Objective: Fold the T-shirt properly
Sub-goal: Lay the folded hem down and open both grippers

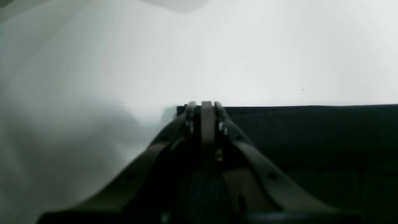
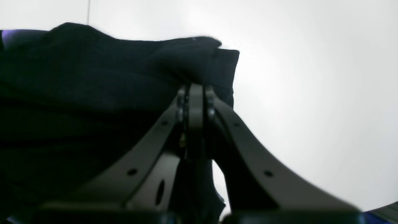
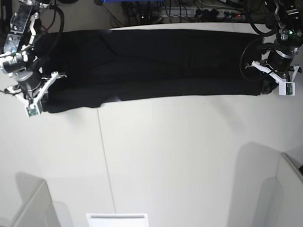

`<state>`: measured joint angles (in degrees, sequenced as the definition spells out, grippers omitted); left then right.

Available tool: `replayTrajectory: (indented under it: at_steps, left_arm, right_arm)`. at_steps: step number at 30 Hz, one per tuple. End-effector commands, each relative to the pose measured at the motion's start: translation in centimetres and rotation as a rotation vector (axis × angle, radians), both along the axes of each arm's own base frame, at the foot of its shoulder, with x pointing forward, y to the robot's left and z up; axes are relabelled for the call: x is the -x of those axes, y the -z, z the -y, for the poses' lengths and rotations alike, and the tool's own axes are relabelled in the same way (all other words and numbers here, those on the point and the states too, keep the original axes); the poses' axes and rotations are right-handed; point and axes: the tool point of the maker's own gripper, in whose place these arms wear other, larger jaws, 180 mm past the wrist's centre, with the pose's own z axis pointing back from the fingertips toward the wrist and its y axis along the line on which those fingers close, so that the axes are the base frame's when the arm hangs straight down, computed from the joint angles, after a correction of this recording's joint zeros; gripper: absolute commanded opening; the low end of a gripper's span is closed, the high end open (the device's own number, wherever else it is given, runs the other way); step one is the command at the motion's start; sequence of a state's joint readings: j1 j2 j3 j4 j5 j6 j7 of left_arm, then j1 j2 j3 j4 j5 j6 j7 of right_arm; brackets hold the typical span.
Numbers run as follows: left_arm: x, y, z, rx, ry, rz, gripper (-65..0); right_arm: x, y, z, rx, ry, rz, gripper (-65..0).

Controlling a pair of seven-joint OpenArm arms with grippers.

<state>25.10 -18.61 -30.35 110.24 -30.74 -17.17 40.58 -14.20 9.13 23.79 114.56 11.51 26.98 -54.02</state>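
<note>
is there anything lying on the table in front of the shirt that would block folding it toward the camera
Nothing visible. The T-shirt lies stretched along the far side of the table, and the white surface on its near side looks bare. Both tools, left and right, are shut at its two ends.

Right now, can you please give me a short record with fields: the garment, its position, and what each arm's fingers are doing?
garment: black T-shirt, plain side showing
position: stretched in a long band across the far part of the white table
left gripper: fingers shut on the T-shirt's edge, at the base view's right end
right gripper: fingers shut on the T-shirt, at the base view's left end
</note>
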Motion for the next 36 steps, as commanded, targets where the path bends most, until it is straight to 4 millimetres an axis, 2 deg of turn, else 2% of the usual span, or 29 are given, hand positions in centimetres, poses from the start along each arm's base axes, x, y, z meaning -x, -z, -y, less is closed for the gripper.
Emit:
replayTrajectory:
  at_steps: [1, 13, 19, 25, 36]
  left_arm:
    - [-0.6, -1.3, -0.2, -0.016, 0.01, 0.044, -65.0]
    - [-0.4, -1.2, -0.2, -0.016, 0.01, 0.037, -65.0]
    - [-0.4, -1.2, -0.2, -0.016, 0.01, 0.037, -65.0]
    - [-0.4, -1.1, -0.2, -0.016, 0.012, 0.035, -65.0]
    - [-0.4, -1.1, -0.1, -0.018, 0.013, 0.035, -65.0]
  right_arm:
    - [-0.5, -1.0, 0.2, 0.011, -0.004, 0.04, -65.0]
    - [0.4, -0.2, -0.2, -0.027, 0.033, 0.024, -65.0]
    - [1.4, 0.6, 0.0, -0.02, 0.047, -0.037, -65.0]
    - [2.3, 0.4, 1.6, -0.039, 0.143, -0.024, -65.0]
    - [5.1, 1.6, 2.7, 0.015, 0.092, -0.175, -65.0]
